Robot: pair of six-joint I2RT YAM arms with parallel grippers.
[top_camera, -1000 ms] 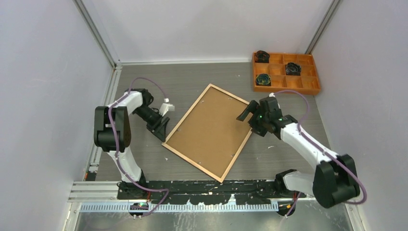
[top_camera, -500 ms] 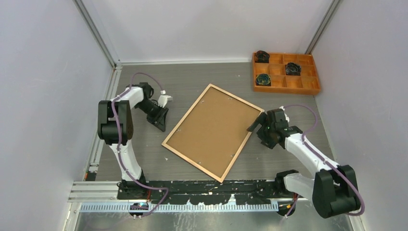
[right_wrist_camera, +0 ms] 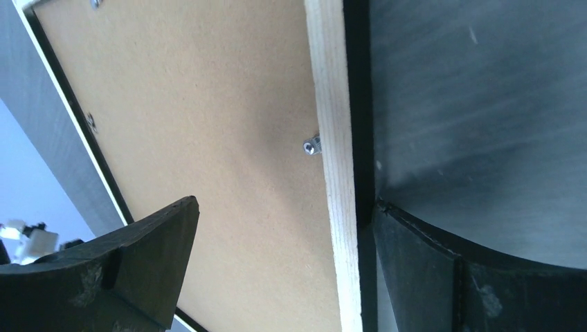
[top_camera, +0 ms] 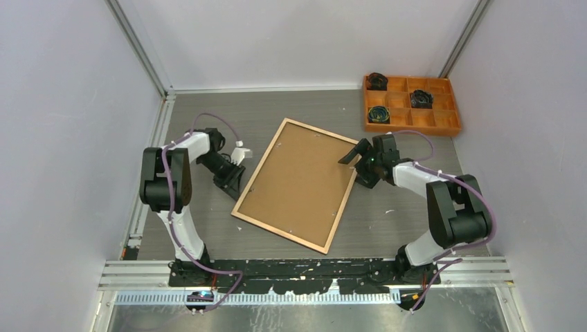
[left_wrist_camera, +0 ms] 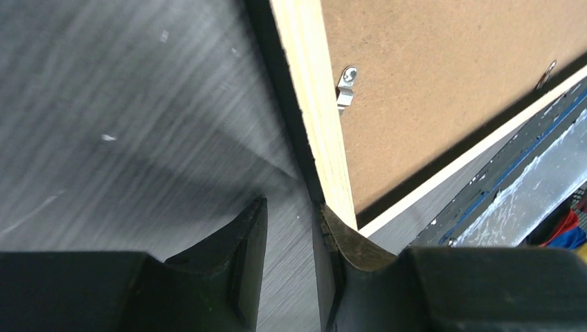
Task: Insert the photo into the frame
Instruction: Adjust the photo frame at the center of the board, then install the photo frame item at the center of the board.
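Frame (top_camera: 294, 185) is laid flat on table (top_camera: 208, 117) approx centre, back side up, skewed so one corner is aimed at far-L side. Light wood rim is seen all round, w/ brown backing panel (top_camera: 304, 176) seated inside rim. Small metal tab (left_wrist_camera: 346, 86) is seen at rim's inner edge, over the panel.

L gripper (left_wrist_camera: 293, 205) is set low at frame's L long edge, near the near-L corner. Jaws are parted only a little and bare table is seen thru the gap. One finger (left_wrist_camera: 342, 249) is pressed against or over the wood rim, other finger is on table side. No grip on the rim can be confirmed.

R gripper (right_wrist_camera: 285, 204) is held wide apart, astride frame's R long edge near the far-R corner. One finger (right_wrist_camera: 149, 256) is over the panel, other finger (right_wrist_camera: 422, 263) is outside, just beside rim's black outer side. Nothing is grasped.

Orange tray (top_camera: 415, 129) is placed at far-R corner of table, close to frame, w/ dark items (top_camera: 378, 114) in some compartments
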